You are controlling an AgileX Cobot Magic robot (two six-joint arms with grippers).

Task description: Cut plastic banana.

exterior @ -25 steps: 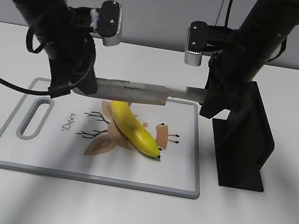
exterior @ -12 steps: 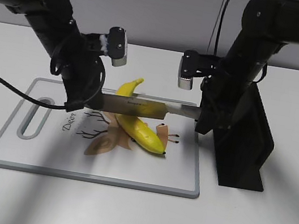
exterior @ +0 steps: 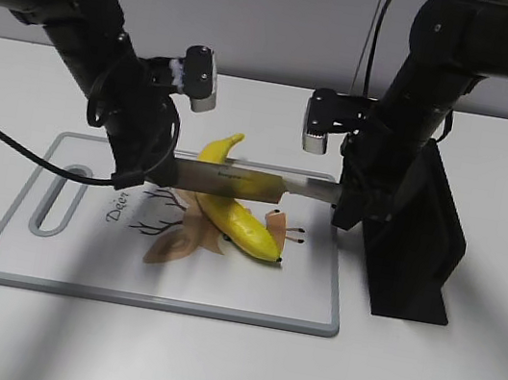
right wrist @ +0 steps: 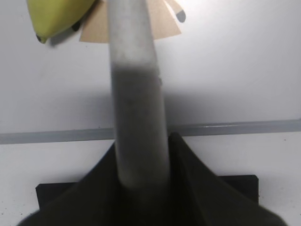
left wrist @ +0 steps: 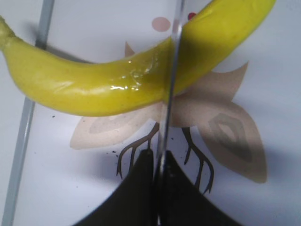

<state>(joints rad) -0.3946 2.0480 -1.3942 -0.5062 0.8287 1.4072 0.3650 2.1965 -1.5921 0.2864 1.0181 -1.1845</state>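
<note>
Plastic banana (exterior: pixel 231 211), one, under one knife (exterior: pixel 236 182), two tools (exterior: pixel 145 172) (exterior: pixel 349 206) gripping.

Left gripper (exterior: pixel 145 170) clamped low; right gripper (exterior: pixel 349 204) clamped opposite, both arms angled inward.

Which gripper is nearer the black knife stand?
Right. The right gripper, holding the knife handle end, sits beside the black knife stand; the left gripper is across the cutting board.

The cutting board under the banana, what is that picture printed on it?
A tan-brown deer with dark antlers on the white cutting board, clearest in the left wrist view.
</note>
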